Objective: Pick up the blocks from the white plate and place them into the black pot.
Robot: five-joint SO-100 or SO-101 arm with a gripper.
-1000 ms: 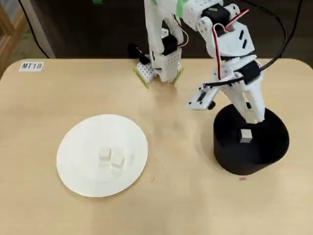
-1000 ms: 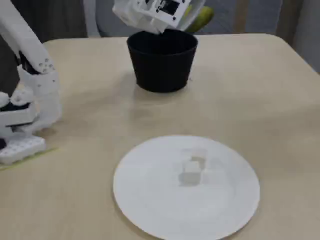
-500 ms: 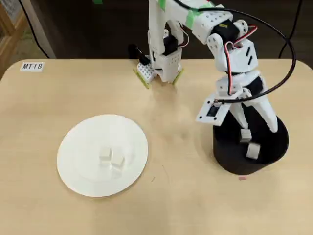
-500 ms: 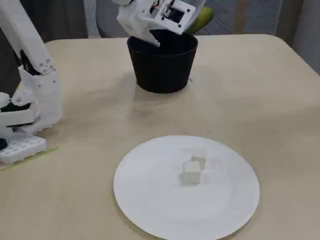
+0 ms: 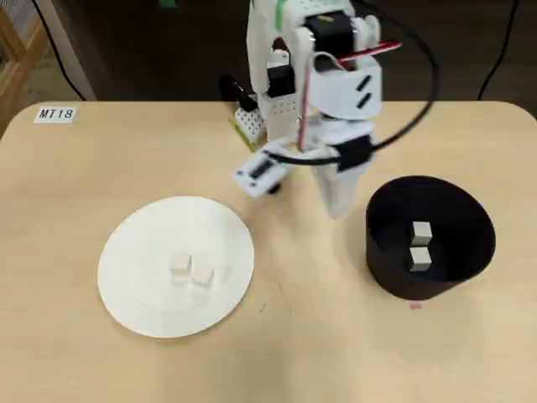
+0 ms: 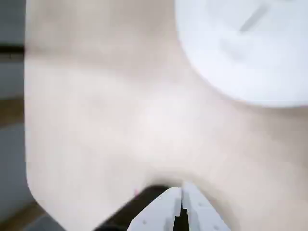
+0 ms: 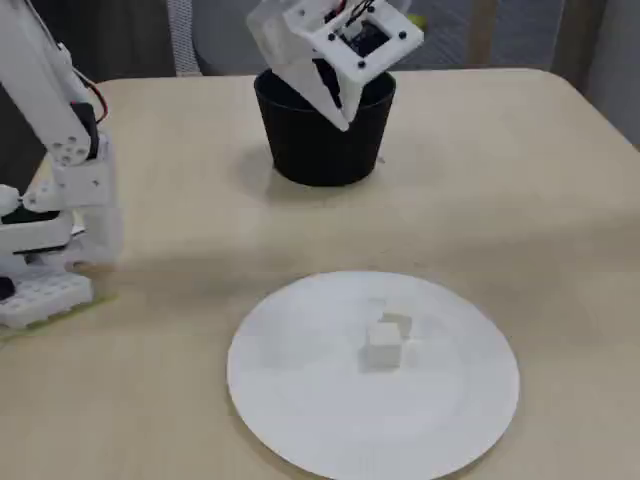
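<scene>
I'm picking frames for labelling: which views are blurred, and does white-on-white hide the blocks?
Wrist view: soft all over, the white plate a featureless blur, the tool alone fairly crisp. Overhead view: sharp, two blocks faint against the plate. Fixed view: mild blur on the tool, blocks low-contrast.

A pale wooden table (image 5: 75, 353) carries the white plate (image 5: 134, 304), the black pot (image 5: 474, 243) and the arm's base (image 5: 273, 122).

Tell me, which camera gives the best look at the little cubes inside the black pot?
The overhead view: it looks straight into the black pot, showing two cubes. The fixed view sees only the pot's outer wall; the wrist view catches just a blurred dark edge.
</scene>
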